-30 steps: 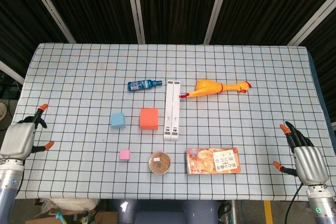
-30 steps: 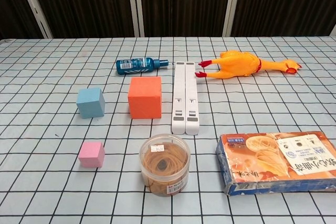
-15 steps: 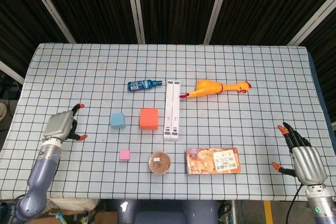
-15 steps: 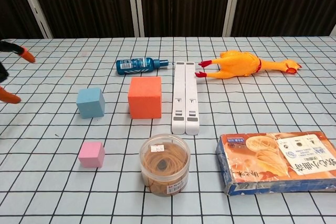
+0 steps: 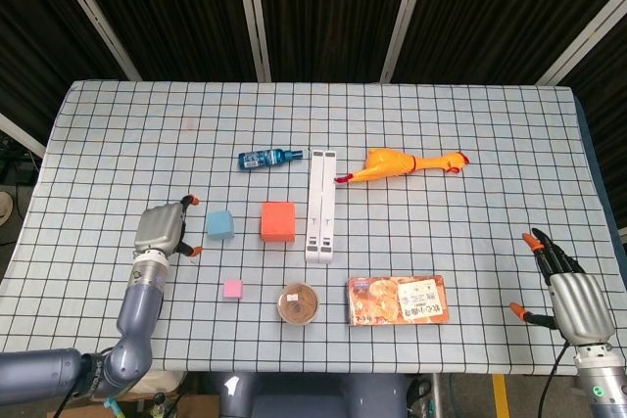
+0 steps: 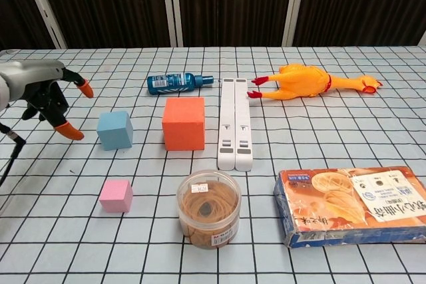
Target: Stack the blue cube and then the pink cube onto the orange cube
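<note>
So here we are at the very first step: the left hand (image 6: 41,94) hangs just beside the blue cube (image 6: 114,130), on its outer side, fingers spread apart and empty, orange fingertips (image 6: 69,131) pointing at the cube but not touching it. From the head view the same picture holds: a small gap between hand and cube, nothing gripped. The blue cube sits flat on the checked table (image 5: 490,124), a short way left of the orange cube (image 6: 184,122), which stands beside the long white bar (image 6: 235,122). The pink cube (image 6: 116,195) waits nearer the front edge, just left of the round clear tub (image 6: 208,208), and nothing is stacked on anything yet. Over on the far side, the right hand (image 5: 573,301) is parked near the table's corner, well apart from all the cubes, fingers apart and holding nothing. What comes next, I'd say, is a close-in: the left hand needs to straddle the blue cube with thumb on one face and fingers on the opposite face, then squeeze squarely, lift clear, and carry it the short hop rightward to land centred on the orange cube's top. That top is broader than the blue cube, so there's some margin, but a skewed pinch could twist the cube on release.
</note>
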Controlling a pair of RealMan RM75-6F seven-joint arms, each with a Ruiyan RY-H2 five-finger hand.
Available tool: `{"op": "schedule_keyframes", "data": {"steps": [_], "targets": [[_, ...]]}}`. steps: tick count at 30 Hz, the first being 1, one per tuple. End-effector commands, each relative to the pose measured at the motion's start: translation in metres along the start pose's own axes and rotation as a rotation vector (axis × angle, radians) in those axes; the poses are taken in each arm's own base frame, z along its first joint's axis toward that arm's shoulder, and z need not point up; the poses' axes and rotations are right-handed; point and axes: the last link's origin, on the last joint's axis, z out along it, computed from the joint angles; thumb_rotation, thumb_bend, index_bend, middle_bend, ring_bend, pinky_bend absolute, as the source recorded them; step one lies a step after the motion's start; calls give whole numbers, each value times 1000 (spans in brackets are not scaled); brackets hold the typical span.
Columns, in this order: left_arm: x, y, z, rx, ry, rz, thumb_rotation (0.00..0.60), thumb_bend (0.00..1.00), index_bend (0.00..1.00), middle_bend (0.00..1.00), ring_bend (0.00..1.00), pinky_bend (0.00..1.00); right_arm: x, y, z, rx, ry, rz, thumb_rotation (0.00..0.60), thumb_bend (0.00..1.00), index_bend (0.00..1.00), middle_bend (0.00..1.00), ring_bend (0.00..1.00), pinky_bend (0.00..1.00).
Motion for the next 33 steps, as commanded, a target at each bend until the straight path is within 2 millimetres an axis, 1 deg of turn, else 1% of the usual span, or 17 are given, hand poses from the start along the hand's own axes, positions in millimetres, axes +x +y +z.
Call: {"op": "schedule_keyframes", "data": {"steps": [1, 6, 13, 18, 24, 33], "targets": [[-4, 10, 6, 8, 1, 11, 600, 120, 235, 858, 713, 759, 0, 0, 0, -1, -5, 1, 600, 56, 88, 57, 163, 289], [-10, 20, 13, 9, 1, 10, 600, 167, 262, 858, 713, 759, -1, 2, 1, -7, -7, 4, 600, 56, 88, 58, 163, 289], [-14, 30, 17, 4, -2, 32, 600, 191, 269, 858, 713, 759, -1, 3, 1, -11, -14, 6, 600, 56, 88, 58, 163, 289], [-16, 33, 18, 7, -3, 53, 600, 198, 275, 858, 713, 759, -1, 3, 1, -11, -17, 8, 600, 56, 88, 58, 163, 289], [-17, 32, 18, 13, 3, 63, 600, 243, 305, 858, 713, 759, -2, 4, 1, -14, -21, 9, 600, 57, 88, 58, 163, 289], [-17, 32, 22, 28, 20, 79, 600, 258, 304, 858, 713, 759, -3, 4, 2, -15, -32, 15, 600, 56, 88, 58, 163, 289]]}}
